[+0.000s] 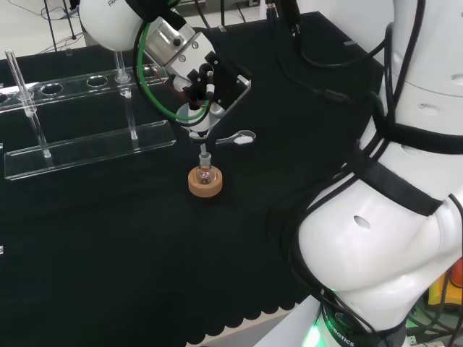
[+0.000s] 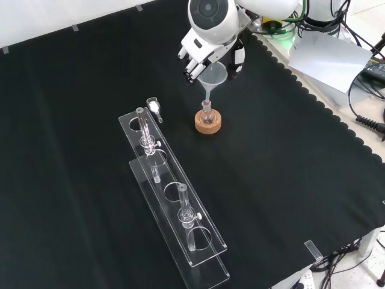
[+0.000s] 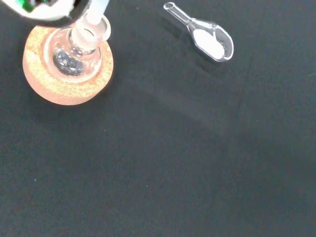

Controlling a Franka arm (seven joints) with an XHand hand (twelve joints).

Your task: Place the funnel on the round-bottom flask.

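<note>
A small round-bottom flask (image 1: 205, 174) stands upright on a cork ring (image 1: 205, 186) near the middle of the cloth. Straight above it my hand (image 1: 211, 78) is shut on a clear funnel (image 1: 196, 120), held upright. The funnel's stem reaches down to the mouth of the flask's neck. In the front view the funnel's cone (image 2: 213, 74) sits between the fingers and thumb of the hand (image 2: 201, 55), over the flask (image 2: 207, 113) and cork ring (image 2: 209, 126). The wrist view has the stem (image 3: 97, 12) at the flask's neck (image 3: 89, 34), with the cork ring (image 3: 52, 92) below.
A clear scoop (image 1: 241, 136) with white powder lies on the cloth close to the flask, also seen as the scoop (image 2: 154, 106) and the scoop (image 3: 210, 39). A long clear tube rack (image 2: 175, 194) holding glass tubes stands at the left in the head view.
</note>
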